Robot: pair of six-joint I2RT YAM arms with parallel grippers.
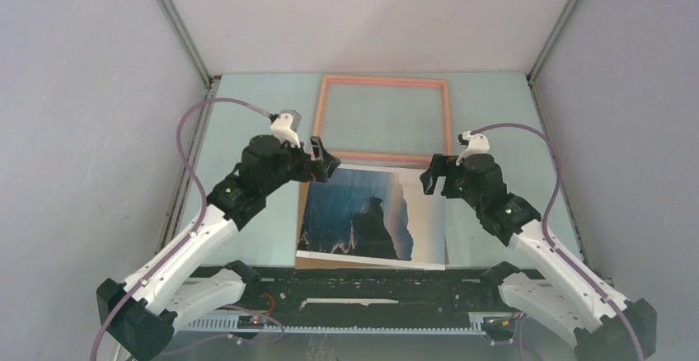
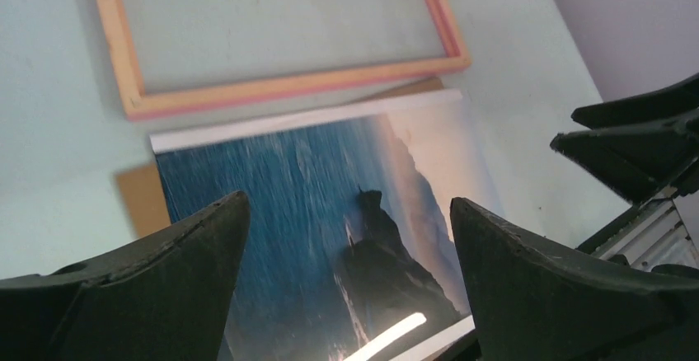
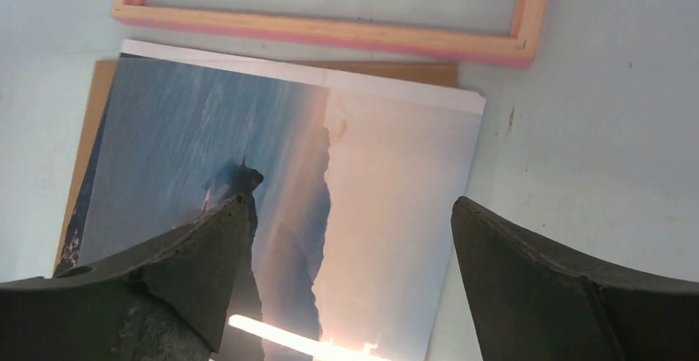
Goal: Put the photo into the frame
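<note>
Photo [image 1: 371,217] lies face up at lower centre of the top view, stacked on a brown backing board [image 2: 142,196]. Its far edge sits just beside the near rail of the frame [image 1: 383,81], not inside it. The frame lies flat on the table [image 1: 247,130] at upper centre, and bare table shows through it, so it's unloaded. Left tool [image 1: 327,163] and right tool [image 1: 435,175] hang over the photo's two upper corners, both spread wide and holding nothing. They're probably set there to take one far corner each, so the thin print moves square into the opening without buckling. The top view gives the symmetric arm layout but barely shows the board. The wrist views show it clearly, poking out left of the print and in the gap before the frame rail. They also confirm the jaw gap. Both tools are well above the print.
</note>
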